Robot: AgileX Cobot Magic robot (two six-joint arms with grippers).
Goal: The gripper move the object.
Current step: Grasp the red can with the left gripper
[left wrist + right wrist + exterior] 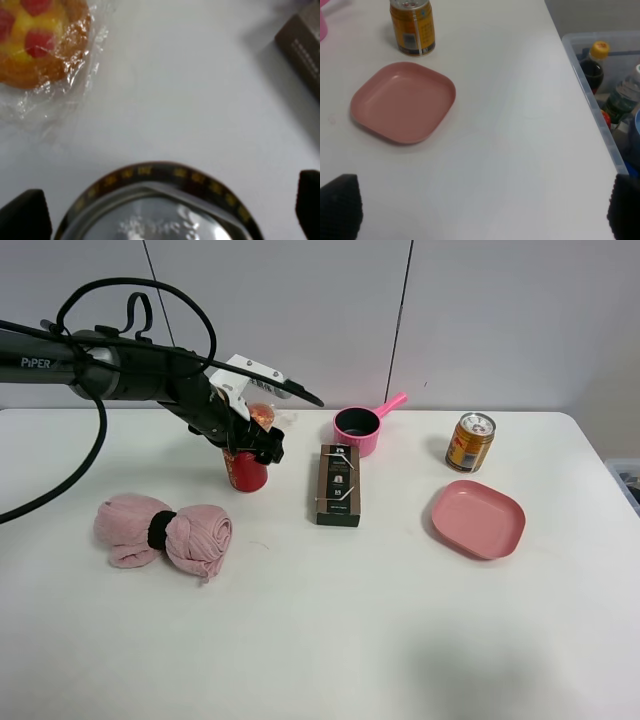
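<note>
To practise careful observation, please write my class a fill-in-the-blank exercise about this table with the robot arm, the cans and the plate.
The left gripper straddles the black-banded can, whose body is ___.
The plate near the gold can is coloured ___.
The right gripper is open and holds ___.
Missing words: red; pink; nothing.

Pink cloth (pixel 163 530), dark box (pixel 338 485), saucepan (pixel 358 428), gold can (pixel 470 442) and plate (pixel 478 518) share the table (pixel 300 640).
</note>
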